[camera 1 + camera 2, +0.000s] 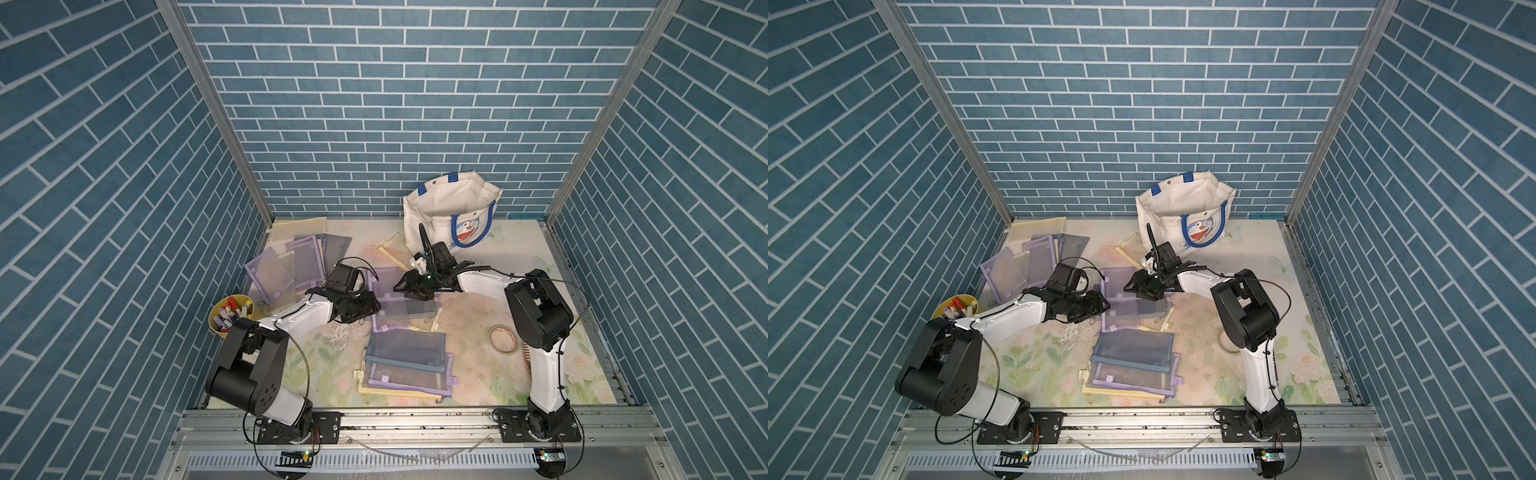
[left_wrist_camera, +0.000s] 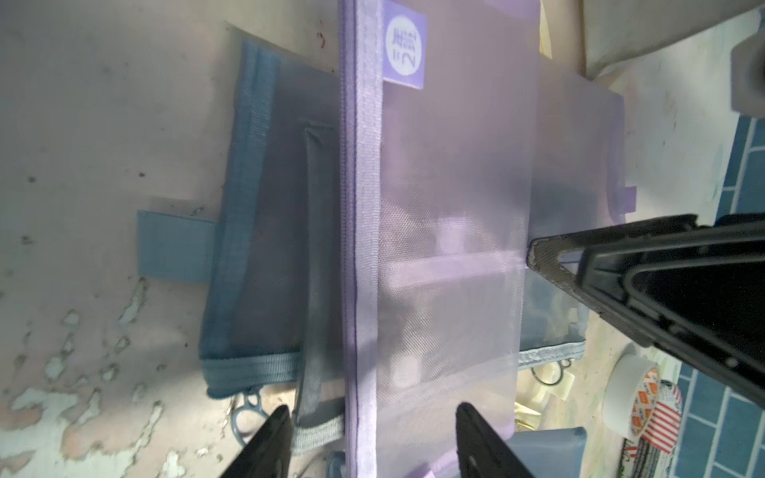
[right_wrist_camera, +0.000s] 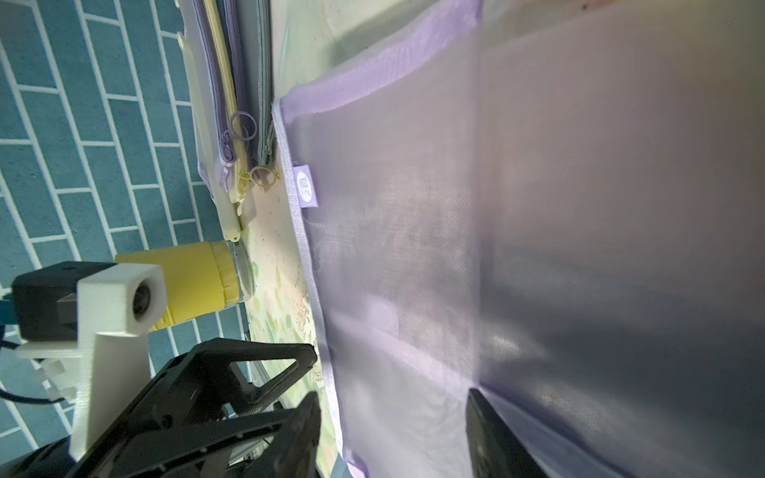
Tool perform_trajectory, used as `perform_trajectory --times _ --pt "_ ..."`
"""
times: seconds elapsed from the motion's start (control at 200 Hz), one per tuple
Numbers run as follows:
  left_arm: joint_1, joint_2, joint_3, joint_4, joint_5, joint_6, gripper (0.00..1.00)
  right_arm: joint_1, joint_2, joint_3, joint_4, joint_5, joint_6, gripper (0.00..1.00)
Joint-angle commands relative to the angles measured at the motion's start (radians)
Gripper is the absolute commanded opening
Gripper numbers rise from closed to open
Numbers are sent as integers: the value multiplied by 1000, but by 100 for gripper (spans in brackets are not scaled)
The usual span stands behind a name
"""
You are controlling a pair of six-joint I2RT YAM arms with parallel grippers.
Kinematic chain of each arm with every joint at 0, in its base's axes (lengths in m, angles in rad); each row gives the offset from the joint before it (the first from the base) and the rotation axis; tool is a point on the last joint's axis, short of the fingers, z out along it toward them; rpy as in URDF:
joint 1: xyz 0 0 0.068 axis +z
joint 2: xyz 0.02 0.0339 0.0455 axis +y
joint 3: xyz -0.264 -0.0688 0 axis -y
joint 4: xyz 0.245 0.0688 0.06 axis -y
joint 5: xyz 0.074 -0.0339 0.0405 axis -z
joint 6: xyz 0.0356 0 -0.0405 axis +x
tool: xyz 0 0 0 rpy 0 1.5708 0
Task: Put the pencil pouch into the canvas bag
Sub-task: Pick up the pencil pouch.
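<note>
Both top views: purple mesh pencil pouch (image 1: 388, 299) lies flat at centre of worktop (image 1: 469, 357), between left hand (image 1: 375, 308) and right hand (image 1: 399, 287). Canvas bag (image 1: 451, 208) stands upright at back, well apart from pouch.

Left wrist: left hand (image 2: 372, 443) open, jaws astride pouch zipper band; blue pouch (image 2: 248, 248) underneath.

Right wrist: right hand (image 3: 393, 434) open, jaws apart over pouch mesh.
</note>
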State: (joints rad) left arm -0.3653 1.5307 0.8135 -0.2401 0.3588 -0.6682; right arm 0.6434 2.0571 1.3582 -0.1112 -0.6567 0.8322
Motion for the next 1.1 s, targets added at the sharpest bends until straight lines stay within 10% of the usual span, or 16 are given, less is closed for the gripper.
perform_trajectory --times 0.0,0.395,1.095 --pt "-13 33 -12 61 9 -16 51 5 28 -18 11 -21 13 49" --pt "-47 -4 -7 85 22 -33 0 15 -8 -49 88 -66 29 39" --pt "-38 -222 150 -36 178 111 0 -113 -355 -127 -48 -120 30 79"
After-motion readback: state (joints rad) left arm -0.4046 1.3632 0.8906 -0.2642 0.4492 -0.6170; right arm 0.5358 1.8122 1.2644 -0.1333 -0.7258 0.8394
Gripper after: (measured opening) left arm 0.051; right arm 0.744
